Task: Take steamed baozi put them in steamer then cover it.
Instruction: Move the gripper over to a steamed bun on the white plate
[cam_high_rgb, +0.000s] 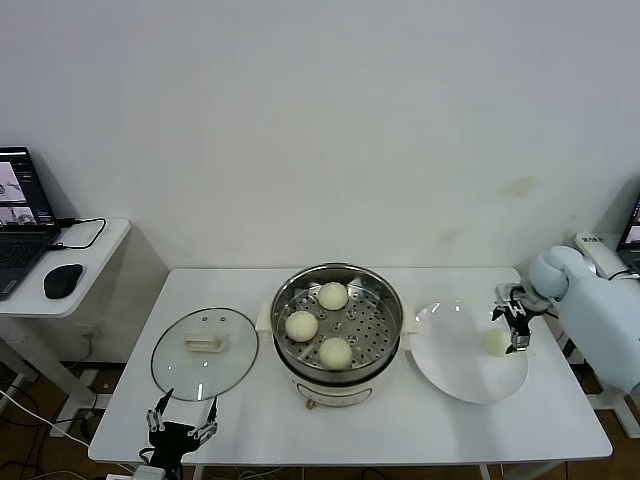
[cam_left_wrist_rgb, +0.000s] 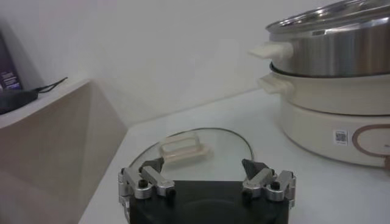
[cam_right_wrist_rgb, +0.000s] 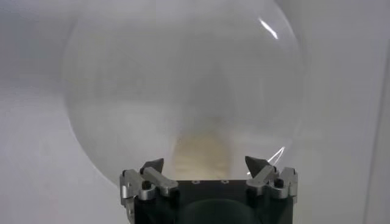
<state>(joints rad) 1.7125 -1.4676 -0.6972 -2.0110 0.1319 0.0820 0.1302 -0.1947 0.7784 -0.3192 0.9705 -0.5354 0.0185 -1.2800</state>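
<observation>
White tabletop holds the steamer (cam_high_rgb: 337, 325) with three baozi inside; the fourth baozi (cam_high_rgb: 495, 341) sits on a plate (cam_high_rgb: 450, 375). Right gripper (cam_high_rgb: 514, 327) hovers over it, fingers apart; it should straddle the bun and close gently. Left gripper (cam_high_rgb: 182, 423) waits, spread, beside the cover (cam_high_rgb: 204, 343).

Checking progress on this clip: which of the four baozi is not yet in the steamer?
The baozi on the white plate, between the open right gripper's fingers. The other three lie in the steamer.
</observation>
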